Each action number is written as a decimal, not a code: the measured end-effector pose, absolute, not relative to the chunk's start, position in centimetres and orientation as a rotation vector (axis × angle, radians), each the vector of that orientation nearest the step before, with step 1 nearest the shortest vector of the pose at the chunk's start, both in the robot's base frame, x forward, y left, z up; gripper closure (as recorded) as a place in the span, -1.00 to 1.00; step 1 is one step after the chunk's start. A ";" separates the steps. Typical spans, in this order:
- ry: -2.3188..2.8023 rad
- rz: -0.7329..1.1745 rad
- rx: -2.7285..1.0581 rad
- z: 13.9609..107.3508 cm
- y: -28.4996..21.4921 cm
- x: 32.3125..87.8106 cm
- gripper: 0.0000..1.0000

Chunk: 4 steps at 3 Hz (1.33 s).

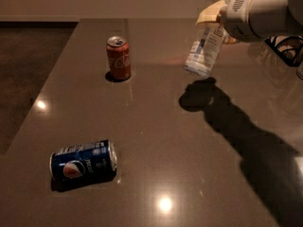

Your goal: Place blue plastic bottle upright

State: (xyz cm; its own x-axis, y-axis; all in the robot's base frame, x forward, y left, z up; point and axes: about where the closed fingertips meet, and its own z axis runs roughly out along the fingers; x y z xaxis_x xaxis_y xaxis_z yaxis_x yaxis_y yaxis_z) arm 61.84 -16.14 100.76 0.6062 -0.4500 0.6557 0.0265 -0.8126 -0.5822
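A robot arm reached in from the upper right, its gripper point(218, 19) held above the far right part of a dark, glossy surface point(156, 141). Its tan fingers point(207, 16) were clenched around the neck end of the blue plastic bottle point(204, 48). The bottle hung in the air clear of the surface, white cap uppermost and its base tipped down and to the left, with its shadow point(199, 96) just below.

To finish well, the arm would probably need to bring the bottle fully vertical, lower it until the flat base met the surface squarely, and only then let go. A light, thin-walled bottle would likely topple if dropped at a tilt.

The bottle was a clear, slim cylinder with a pale blue-white label. A red Coca-Cola can point(118, 58) stood upright well to the left. A dark blue Pepsi can point(83, 161) lay on its side near the front. The polished surface mirrored small spots of light.
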 end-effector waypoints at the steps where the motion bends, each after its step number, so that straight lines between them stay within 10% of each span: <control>1: 0.242 -1.189 -2.246 100.7 -15.1 61.2 1.00; 4: 0.098 -1.373 -2.158 100.0 -13.2 59.7 1.00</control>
State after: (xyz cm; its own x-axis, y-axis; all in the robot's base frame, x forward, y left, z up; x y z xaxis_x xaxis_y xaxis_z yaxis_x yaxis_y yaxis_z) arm 59.68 -13.23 100.02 0.4691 -0.3540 0.8091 0.2358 -0.8327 -0.5010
